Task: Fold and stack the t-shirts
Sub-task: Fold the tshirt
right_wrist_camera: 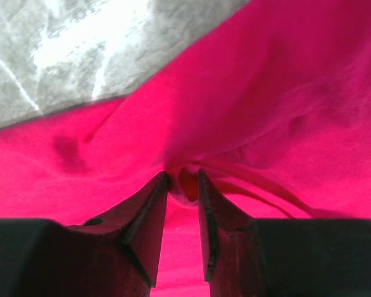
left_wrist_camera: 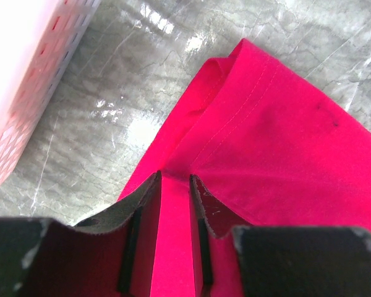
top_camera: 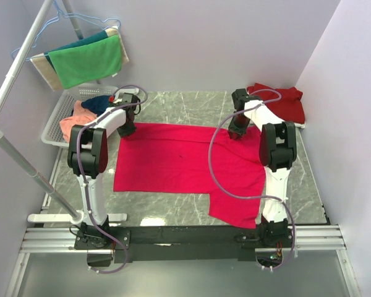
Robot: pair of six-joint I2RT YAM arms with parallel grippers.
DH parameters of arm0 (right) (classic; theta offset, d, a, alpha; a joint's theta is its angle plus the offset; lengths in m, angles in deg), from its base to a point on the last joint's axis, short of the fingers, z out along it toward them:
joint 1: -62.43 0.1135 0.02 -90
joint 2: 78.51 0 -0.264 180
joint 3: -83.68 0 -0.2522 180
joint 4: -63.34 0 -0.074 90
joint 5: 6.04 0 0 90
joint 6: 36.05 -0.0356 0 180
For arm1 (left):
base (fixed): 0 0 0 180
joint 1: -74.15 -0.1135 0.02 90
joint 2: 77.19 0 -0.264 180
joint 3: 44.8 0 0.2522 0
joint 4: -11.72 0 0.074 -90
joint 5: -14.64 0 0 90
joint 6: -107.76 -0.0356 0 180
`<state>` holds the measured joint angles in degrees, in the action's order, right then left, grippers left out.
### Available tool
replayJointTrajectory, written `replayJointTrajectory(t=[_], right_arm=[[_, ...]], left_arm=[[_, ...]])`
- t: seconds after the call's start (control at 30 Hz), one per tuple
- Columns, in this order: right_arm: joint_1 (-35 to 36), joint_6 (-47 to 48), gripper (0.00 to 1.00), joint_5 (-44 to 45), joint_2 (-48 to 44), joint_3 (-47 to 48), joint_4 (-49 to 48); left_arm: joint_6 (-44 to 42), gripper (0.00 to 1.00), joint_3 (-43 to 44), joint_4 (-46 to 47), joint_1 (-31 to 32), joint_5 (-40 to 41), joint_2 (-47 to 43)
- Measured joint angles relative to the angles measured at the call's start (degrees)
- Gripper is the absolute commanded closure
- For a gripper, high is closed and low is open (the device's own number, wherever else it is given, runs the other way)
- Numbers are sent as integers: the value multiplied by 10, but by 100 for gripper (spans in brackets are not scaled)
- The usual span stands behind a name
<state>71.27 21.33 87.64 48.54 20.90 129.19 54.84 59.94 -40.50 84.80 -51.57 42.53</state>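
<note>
- Overhead, both arms reach forward from the near rail with their elbows raised. The left gripper (top_camera: 126, 130) is down on the far left corner of the pinkish-red t-shirt (top_camera: 173, 162), and the right gripper (top_camera: 237, 132) is on its far edge further right.
- The shirt lies spread flat on the grey marble table (top_camera: 173, 105). A maroon t-shirt (top_camera: 278, 102) sits in the far right corner. At the left a white basket (top_camera: 52, 131) holds a salmon-orange shirt (top_camera: 74, 124) and a navy shirt (top_camera: 99, 103), under a green towel (top_camera: 86, 62) hung on a rack (top_camera: 25, 52).
- Left wrist: the left gripper (left_wrist_camera: 174, 179) has its jaws drawn close, clamped on a raised ridge of the pinkish-red t-shirt (left_wrist_camera: 278, 142) near its stitched hem. The table (left_wrist_camera: 111, 93) and basket (left_wrist_camera: 25, 80) lie beyond.
- Right wrist: the right gripper (right_wrist_camera: 182, 176) pinches a puckered bunch of the pinkish-red t-shirt (right_wrist_camera: 284, 111), and creases run out from the tips. The table (right_wrist_camera: 62, 49) shows at the upper left.
</note>
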Motion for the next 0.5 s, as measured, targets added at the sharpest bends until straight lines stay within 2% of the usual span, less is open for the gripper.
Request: replayJointTrajectory(t=[0.07,0.17,0.5], right_arm=[[3,-2,81,-1,0,0,-1],[6,-3,88,-1,0,0,0],[22,-5,88,19,-7,5,20]], left_arm=[[0,70,0,0,0,0,0],[0,70,0,0,0,0,0],[0,69,0,-1,0,0,0]])
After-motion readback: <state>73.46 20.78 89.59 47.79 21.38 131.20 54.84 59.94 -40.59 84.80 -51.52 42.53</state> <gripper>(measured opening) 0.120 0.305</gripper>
